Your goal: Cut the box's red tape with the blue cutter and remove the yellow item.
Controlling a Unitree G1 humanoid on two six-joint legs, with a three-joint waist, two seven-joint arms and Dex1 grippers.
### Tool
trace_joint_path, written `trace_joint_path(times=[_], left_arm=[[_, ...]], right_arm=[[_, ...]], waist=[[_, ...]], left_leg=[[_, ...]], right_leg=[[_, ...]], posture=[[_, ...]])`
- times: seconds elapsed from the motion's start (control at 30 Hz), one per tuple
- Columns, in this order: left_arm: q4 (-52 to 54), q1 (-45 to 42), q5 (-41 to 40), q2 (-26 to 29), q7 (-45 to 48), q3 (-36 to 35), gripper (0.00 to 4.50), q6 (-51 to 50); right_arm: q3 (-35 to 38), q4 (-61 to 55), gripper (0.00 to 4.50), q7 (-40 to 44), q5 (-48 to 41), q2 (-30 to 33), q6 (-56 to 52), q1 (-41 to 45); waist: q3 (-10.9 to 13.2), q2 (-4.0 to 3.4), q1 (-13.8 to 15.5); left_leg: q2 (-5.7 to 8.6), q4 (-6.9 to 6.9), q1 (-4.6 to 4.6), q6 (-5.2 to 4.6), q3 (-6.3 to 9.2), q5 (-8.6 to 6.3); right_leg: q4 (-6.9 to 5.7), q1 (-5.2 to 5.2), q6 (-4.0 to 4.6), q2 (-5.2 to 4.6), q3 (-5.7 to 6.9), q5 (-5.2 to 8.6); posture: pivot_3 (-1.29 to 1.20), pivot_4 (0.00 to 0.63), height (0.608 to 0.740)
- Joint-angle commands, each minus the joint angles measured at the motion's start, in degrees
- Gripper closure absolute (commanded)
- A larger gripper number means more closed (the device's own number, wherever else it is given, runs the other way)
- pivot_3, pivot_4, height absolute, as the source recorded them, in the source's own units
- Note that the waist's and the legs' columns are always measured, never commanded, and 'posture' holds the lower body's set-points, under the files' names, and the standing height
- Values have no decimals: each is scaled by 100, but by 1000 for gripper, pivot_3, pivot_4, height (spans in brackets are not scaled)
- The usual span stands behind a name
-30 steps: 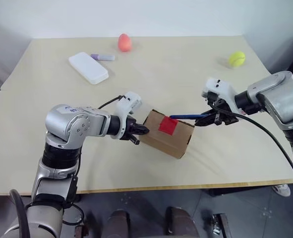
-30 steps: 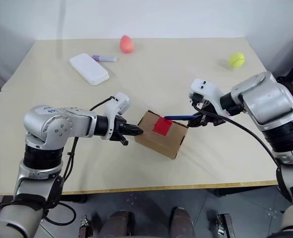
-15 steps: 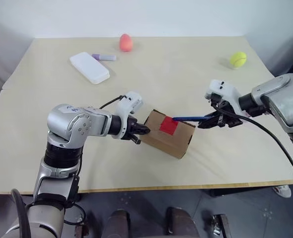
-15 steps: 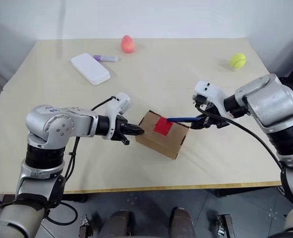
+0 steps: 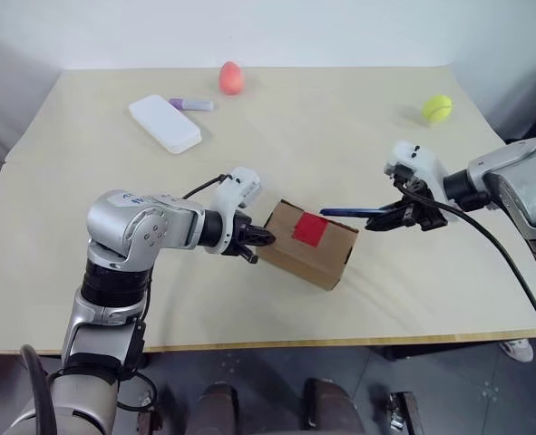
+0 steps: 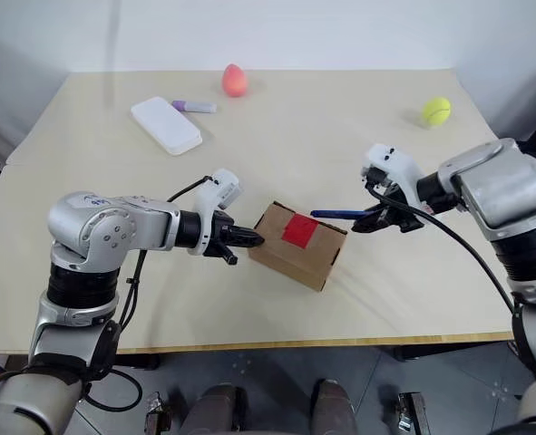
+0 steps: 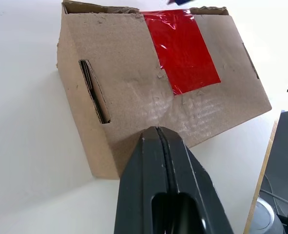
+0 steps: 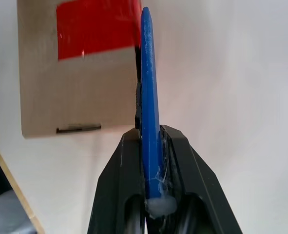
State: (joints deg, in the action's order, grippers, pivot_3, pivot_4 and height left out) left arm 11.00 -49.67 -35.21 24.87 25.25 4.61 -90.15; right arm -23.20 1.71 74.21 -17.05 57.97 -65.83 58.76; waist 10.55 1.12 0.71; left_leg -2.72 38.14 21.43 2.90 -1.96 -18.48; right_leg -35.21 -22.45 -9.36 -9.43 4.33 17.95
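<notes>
Pincer on my right [image 5: 396,218] is clamped on the blue cutter [image 5: 351,212], whose tip hangs just off the box [image 5: 306,245] at its far upper edge, beside the red tape [image 5: 309,228] but not on it. My left pincer [image 5: 260,241], its jaws pressed together with nothing between them, is set against the box's near side, bracing it. To cut well, I judge I should bring the tip back onto the tape at the seam and draw it along in one steady line, keeping the left brace firm so the box does not slide. It sits tilted near the bench's [image 5: 113,181] front edge, brown cardboard with slotted sides. Its tape is a glossy square, wrinkled, looking uncut from here. A yellow item is on show, a tennis ball at the bench's far right.
</notes>
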Motion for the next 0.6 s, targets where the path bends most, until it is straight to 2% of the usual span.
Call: trace_joint_path(times=[0.03,0.6], left_arm=[[-175,129,226,20,-173,226,4500,-143],[-252,81,235,22,-159,277,4500,-80]], right_arm=[[195,-154,4330,59,-44,147,95,-15],[473,-217,4330,-31,-235,95,54,-64]], waist=[[0,0,0],[0,0,32]], left_leg=[[0,0,0,0,0,0],[0,2,0,0,0,0]], right_leg=[[0,0,0,0,0,0],[0,0,0,0,0,-1]], posture=[[0,150,740],[0,150,740]])
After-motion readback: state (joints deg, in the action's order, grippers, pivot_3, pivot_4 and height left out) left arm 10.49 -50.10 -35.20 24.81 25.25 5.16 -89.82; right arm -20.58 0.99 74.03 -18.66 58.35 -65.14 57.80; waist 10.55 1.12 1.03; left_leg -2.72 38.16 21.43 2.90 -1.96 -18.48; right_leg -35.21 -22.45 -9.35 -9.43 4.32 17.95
